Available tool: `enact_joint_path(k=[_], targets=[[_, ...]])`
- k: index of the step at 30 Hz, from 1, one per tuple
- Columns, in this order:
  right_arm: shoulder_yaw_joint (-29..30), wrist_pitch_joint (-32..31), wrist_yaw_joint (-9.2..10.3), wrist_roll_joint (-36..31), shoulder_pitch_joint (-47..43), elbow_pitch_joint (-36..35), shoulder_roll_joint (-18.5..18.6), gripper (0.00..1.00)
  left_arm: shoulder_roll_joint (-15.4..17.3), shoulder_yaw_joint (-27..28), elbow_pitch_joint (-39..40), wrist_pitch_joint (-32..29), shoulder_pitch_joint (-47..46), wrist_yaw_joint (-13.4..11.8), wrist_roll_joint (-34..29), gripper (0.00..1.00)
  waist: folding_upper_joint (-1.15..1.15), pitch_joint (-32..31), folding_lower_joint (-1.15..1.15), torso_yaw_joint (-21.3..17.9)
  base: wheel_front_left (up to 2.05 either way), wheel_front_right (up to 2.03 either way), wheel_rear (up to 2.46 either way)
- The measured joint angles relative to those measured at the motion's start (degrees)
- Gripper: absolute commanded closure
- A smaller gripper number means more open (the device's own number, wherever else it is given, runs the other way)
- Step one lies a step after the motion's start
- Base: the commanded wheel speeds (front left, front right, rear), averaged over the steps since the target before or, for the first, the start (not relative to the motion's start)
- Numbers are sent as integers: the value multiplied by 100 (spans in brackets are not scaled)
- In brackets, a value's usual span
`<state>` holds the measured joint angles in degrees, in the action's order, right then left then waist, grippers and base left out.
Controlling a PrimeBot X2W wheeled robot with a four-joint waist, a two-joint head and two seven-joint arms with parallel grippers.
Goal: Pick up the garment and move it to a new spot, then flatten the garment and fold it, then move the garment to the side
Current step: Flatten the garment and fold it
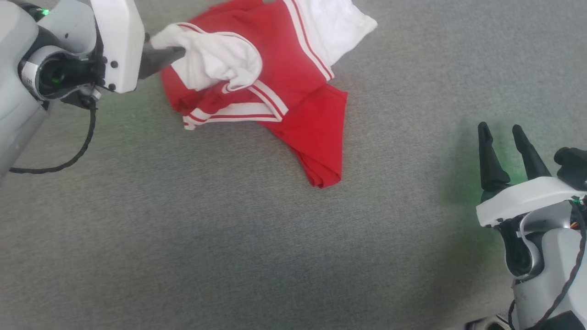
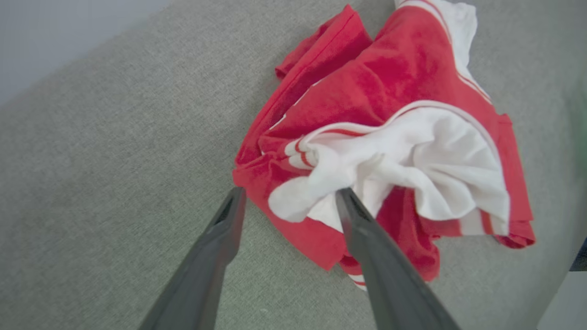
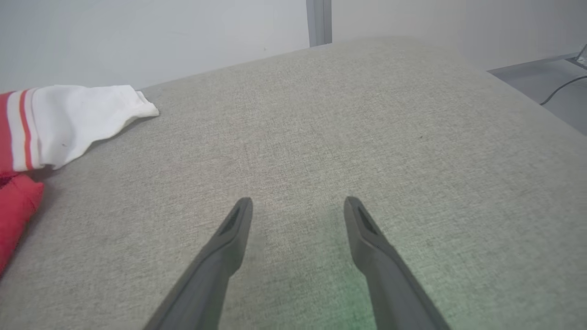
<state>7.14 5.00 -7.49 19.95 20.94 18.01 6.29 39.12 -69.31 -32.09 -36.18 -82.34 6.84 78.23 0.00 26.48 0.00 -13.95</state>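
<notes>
Jersey in a heap, both my pincers wide open

My left gripper (image 2: 290, 192) is spread wide at the crumpled red jersey T-shirt (image 1: 298, 78), one fingertip (image 2: 345, 196) touching its bunched white sleeve (image 2: 440, 160), not clamping it. The shirt sits near the far edge of the grey fabric surface (image 1: 229, 229), toward my left. My right gripper (image 3: 298, 201) is wide too, hovering over bare fabric well apart from it.
</notes>
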Motion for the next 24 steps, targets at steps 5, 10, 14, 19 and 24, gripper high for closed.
enact_joint_path(k=[5,10,14,19,24], targets=[[97,47,0,2,-7,11,0,0,-99,-18,-245,-62,-4,27,58,100,0,112,0,-124,0,0,0],[178,53,1,-45,-40,40,2,0,-62,-18,-219,-155,-44,49,113,100,0,47,0,-38,0,0,0],[163,25,0,-80,-55,29,3,0,170,-32,-29,-323,-113,51,119,100,0,-44,0,120,0,0,0],[165,-57,0,-113,-64,-9,16,0,767,-78,386,-606,-62,54,200,100,0,-166,0,309,0,0,0],[192,-137,0,-121,-111,-96,57,0,1525,-140,648,-584,438,56,260,100,0,-213,0,413,0,0,0]])
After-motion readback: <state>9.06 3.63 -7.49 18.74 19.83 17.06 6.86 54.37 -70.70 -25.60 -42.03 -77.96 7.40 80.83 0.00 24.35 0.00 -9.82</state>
